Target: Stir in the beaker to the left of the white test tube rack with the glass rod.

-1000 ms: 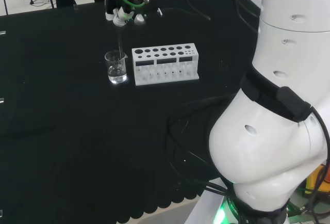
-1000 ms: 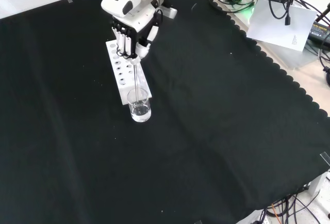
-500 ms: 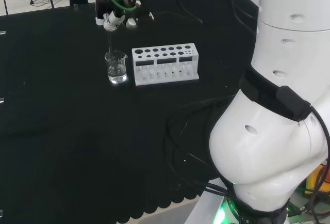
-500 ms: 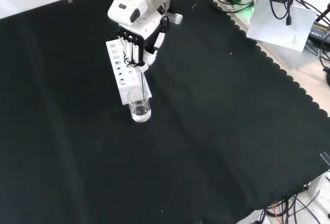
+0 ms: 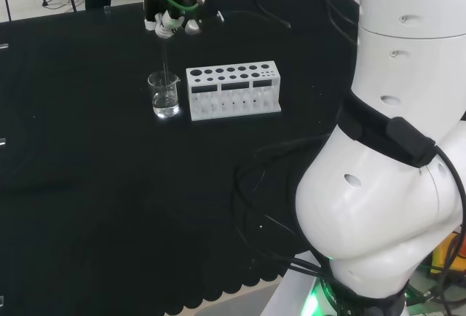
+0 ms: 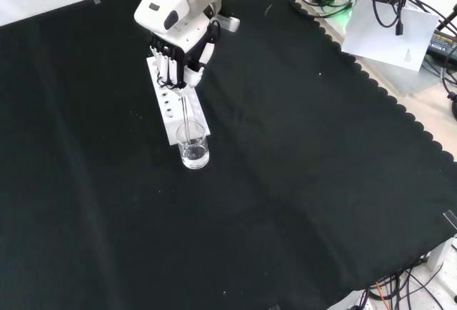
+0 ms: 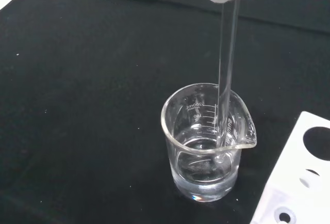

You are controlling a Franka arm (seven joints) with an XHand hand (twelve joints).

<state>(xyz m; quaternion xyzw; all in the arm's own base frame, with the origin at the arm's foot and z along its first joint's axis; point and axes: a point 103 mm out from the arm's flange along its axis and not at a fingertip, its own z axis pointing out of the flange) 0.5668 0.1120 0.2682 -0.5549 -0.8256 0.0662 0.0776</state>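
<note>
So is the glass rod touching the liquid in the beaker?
Touching: the wrist view shows the glass rod passing inside the beaker, its tip under the liquid.

Glossy white rounded arm links, black band, black cables; the hand (image 6: 177,58) is black with white fingers

Surface: you have a bench under black cloth (image 6: 300,181), its scalloped edge running along the right of the front view.
Beaker (image 5: 164,95): it stands upright on the cloth with some clear liquid at the bottom.
Rack (image 5: 233,90): your white test tube rack sits just beside the beaker, on its right in the head view.
</note>
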